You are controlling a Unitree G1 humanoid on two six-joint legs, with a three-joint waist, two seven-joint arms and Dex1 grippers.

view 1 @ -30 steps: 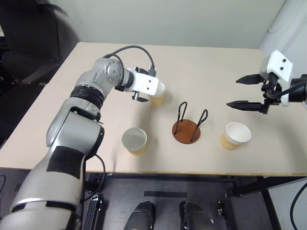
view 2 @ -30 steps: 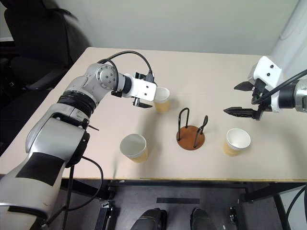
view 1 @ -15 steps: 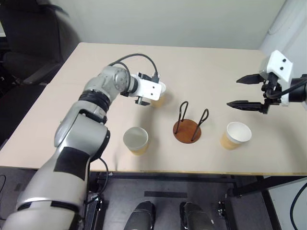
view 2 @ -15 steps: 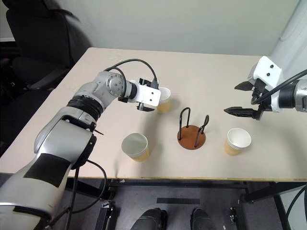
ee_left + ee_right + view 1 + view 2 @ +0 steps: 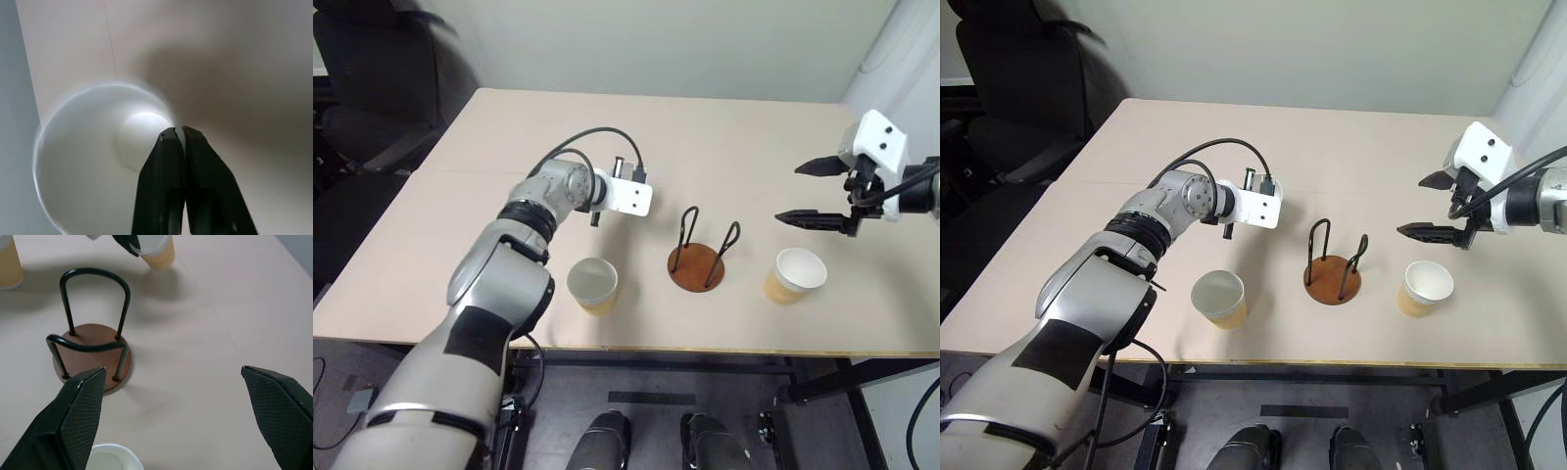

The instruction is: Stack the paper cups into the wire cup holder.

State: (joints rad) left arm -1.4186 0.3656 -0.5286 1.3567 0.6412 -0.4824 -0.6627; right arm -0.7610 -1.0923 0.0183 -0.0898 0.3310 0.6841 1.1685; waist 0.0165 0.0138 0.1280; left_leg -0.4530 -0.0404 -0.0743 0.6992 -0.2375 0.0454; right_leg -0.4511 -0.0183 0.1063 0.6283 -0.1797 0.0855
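Three paper cups (image 5: 794, 274) on your table (image 5: 460, 245), left gripper (image 5: 177, 133) pinched on far cup's (image 5: 88, 161) rim, right gripper (image 5: 818, 192) wide apart to the right of wire cup holder (image 5: 697, 257)

The left arm reaches forward, elbow bent, its left claw (image 5: 177, 134) pinched closed on a cup's rim. The right claw (image 5: 811, 191) hangs raised on the right, black fingers (image 5: 73, 406) spread wide.

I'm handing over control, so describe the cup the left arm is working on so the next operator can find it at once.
On the tan table, find the wire cup holder near the front edge. Beyond it and toward the robot's left sits a paper cup, mostly hidden in the head views by the left gripper. It alone has jaws pinching its rim; the other two cups stand free at the front.
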